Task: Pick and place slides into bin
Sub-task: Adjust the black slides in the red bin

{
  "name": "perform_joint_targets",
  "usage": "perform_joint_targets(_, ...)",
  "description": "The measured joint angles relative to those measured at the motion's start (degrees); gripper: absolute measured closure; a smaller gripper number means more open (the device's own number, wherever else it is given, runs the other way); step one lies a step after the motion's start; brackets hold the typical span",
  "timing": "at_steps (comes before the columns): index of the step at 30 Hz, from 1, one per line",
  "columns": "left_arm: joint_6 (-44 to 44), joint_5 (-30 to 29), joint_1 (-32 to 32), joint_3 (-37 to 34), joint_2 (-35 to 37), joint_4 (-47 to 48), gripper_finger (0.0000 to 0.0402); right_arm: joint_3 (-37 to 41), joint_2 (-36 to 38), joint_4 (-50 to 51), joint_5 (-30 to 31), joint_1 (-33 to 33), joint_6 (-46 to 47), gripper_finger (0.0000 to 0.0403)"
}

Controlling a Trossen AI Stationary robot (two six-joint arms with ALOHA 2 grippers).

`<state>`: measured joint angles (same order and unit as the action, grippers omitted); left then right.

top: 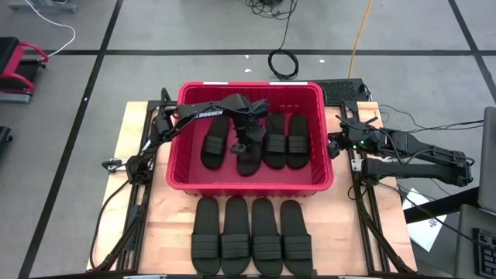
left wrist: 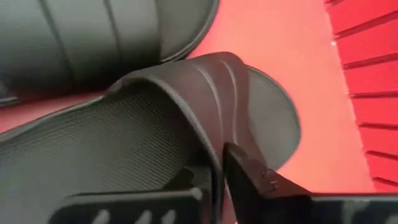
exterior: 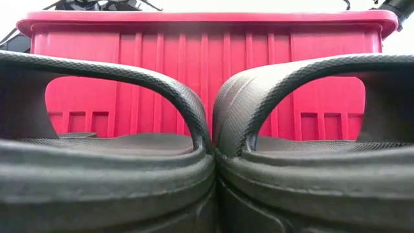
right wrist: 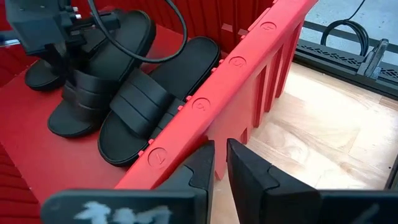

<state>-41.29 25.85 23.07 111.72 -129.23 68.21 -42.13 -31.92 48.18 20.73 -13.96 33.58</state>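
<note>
My left gripper inside bin, fingers clenched on strap of second slide; three other slides lie beside it. My right gripper waits outside bin wall, fingers nearly together, empty. Four slides on table.

Inside the bin, four slides crowd the floor; bare strips show along its walls.

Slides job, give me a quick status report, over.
Left gripper down in the bin, fingers closed on a slide's strap. Right gripper shut, empty, beside the bin's wall. Four slides in, four waiting on the table. Nothing blocking.
</note>
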Motion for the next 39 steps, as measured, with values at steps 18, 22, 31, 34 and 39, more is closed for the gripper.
perform_joint_targets(18, 5.61, -1.25, 0.07, 2.29, -0.02, 1.02, 0.0156, 0.00, 0.00, 0.02, -0.02, 0.00, 0.18, 0.0364)
perform_joint_targets(22, 5.50, -4.07, 0.07, 4.54, -0.02, 2.73, 0.0124, 0.00, 0.00, 0.02, -0.02, 0.00, 0.18, 0.0365)
perform_joint_targets(31, 5.21, -10.06, 3.56, 9.62, 1.59, 14.04, 0.0115, 0.00, 0.00, 0.02, -0.07, 0.00, 0.18, 0.0365)
perform_joint_targets(34, 6.04, -7.62, 6.37, 9.64, 1.83, 16.23, 0.0126, 0.00, 0.00, 0.02, -0.58, 0.00, 0.19, 0.0364)
perform_joint_targets(39, 7.89, -5.36, 9.97, 7.43, 1.70, 17.69, 0.0146, 0.00, 0.05, 0.11, -1.36, 0.00, 0.21, 0.0365)
